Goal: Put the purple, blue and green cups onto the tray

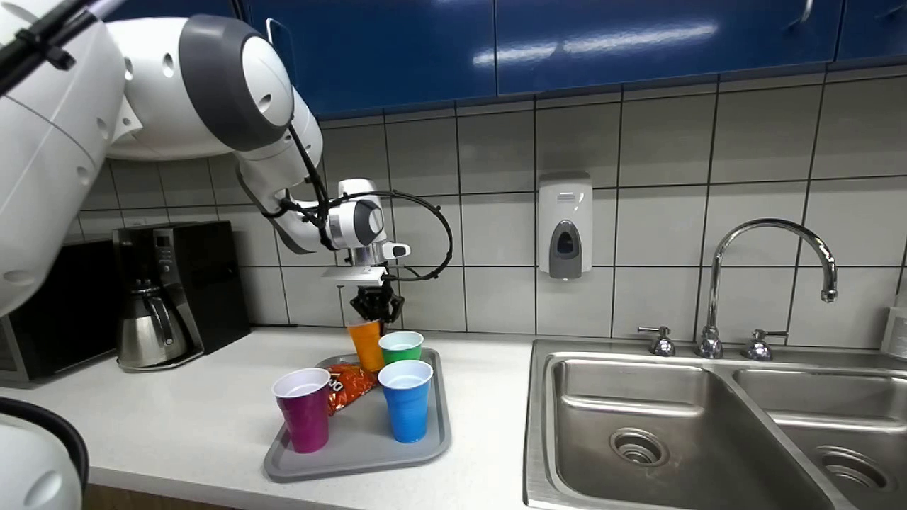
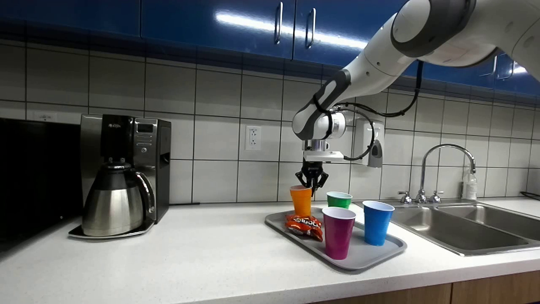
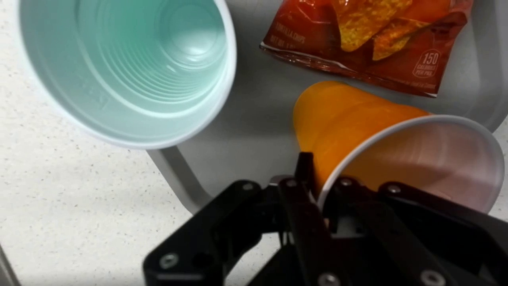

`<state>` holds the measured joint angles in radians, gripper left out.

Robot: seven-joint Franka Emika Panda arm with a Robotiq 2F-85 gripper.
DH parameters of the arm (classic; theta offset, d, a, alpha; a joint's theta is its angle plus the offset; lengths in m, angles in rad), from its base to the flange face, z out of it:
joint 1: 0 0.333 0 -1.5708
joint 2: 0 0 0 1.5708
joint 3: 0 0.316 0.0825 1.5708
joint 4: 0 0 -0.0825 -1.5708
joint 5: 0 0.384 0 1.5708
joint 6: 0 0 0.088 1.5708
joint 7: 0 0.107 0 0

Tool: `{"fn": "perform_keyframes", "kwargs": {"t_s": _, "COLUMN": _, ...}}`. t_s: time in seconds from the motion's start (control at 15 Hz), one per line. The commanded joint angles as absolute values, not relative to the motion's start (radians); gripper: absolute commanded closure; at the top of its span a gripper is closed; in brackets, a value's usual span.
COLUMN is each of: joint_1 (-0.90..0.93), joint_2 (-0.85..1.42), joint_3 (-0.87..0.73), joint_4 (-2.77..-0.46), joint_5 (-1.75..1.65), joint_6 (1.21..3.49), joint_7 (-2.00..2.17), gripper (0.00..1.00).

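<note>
Three cups, the purple cup point(image 1: 306, 421), blue cup point(image 1: 408, 407) and green cup point(image 1: 402, 355), stand on the tray point(image 1: 363, 443) mouth-up, likely steadiest so, while the claw point(image 3: 323, 188), jaws almost together, pinches the tilted orange cup point(image 3: 345, 119) by its rim, presumably because a thin wall is easily clasped.

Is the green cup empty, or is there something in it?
Empty, it seems: the wrist view looks into the green cup and shows only its ribbed inner wall and bare round bottom.
</note>
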<state>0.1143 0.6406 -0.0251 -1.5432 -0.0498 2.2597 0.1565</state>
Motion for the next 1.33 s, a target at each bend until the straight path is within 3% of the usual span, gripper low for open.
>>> {"fn": "perform_keyframes", "kwargs": {"t_s": 0.0, "joint_1": 0.098, "joint_2": 0.619, "joint_3": -0.014, "joint_4": -1.564, "joint_5": -0.045, "joint_6": 2.256, "joint_7": 0.138, "gripper": 0.99}}
{"fn": "perform_keyframes", "kwargs": {"t_s": 0.27, "joint_1": 0.098, "joint_2": 0.624, "joint_3": -0.016, "joint_4": -1.562, "joint_5": -0.044, "joint_6": 2.256, "joint_7": 0.144, "gripper": 0.99}}
{"fn": "perform_keyframes", "kwargs": {"t_s": 0.33, "joint_1": 0.098, "joint_2": 0.625, "joint_3": -0.018, "joint_4": -1.561, "joint_5": -0.045, "joint_6": 2.251, "joint_7": 0.148, "gripper": 0.69}}
{"fn": "perform_keyframes", "kwargs": {"t_s": 0.47, "joint_1": 0.098, "joint_2": 0.627, "joint_3": -0.019, "joint_4": -1.561, "joint_5": -0.047, "joint_6": 2.250, "joint_7": 0.147, "gripper": 0.63}}
{"fn": "perform_keyframes", "kwargs": {"t_s": 1.0, "joint_1": 0.095, "joint_2": 0.620, "joint_3": -0.020, "joint_4": -1.560, "joint_5": -0.046, "joint_6": 2.244, "joint_7": 0.149, "gripper": 0.03}}
{"fn": "perform_keyframes", "kwargs": {"t_s": 1.27, "joint_1": 0.090, "joint_2": 0.606, "joint_3": -0.019, "joint_4": -1.572, "joint_5": -0.042, "joint_6": 2.246, "joint_7": 0.147, "gripper": 0.00}}
